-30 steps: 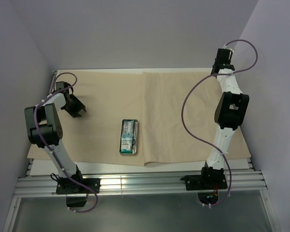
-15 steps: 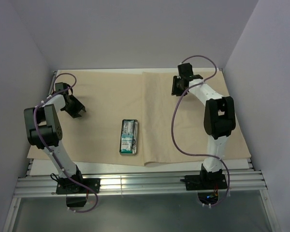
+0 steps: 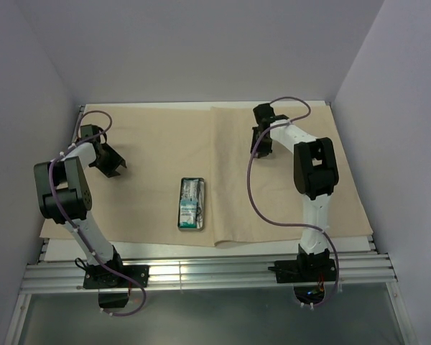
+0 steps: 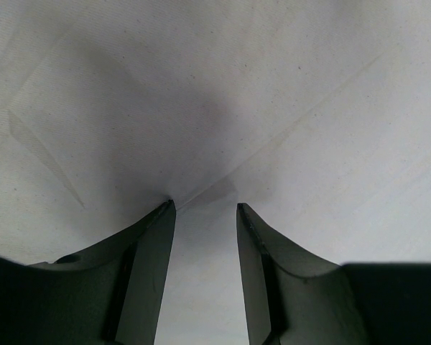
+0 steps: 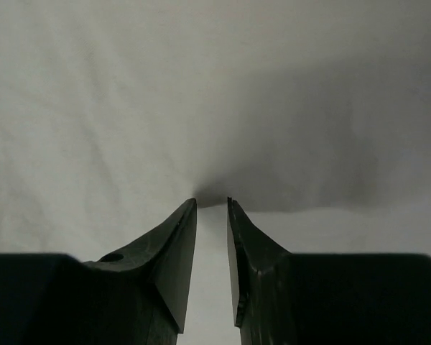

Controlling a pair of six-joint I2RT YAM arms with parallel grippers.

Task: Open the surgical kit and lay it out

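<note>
A tan paper-like wrap [image 3: 165, 144] lies spread flat over most of the white table [image 3: 165, 250], reaching from the far edge almost to the near edge. A straight fold line runs from far to near a little right of the middle. On the wrap, near the middle of the table's near edge, sits a small grey rectangular metal tray [image 3: 204, 205]. It holds teal-and-white items [image 3: 189, 213] too small to tell apart. The left gripper [image 3: 113, 165] is over the wrap towards the table's left edge, well apart from the tray. In the left wrist view its jaws stand clearly apart, released. The left gripper's [image 4: 205, 208] tips are down at the wrap [image 4: 287, 93], right by a crease. The right gripper [image 3: 260, 147] is over the right half of the wrap, towards the far edge. The right wrist view shows the right gripper's [image 5: 212, 201] jaws only a narrow gap apart, closing, with tips at the wrap [image 5: 129, 86].
</note>
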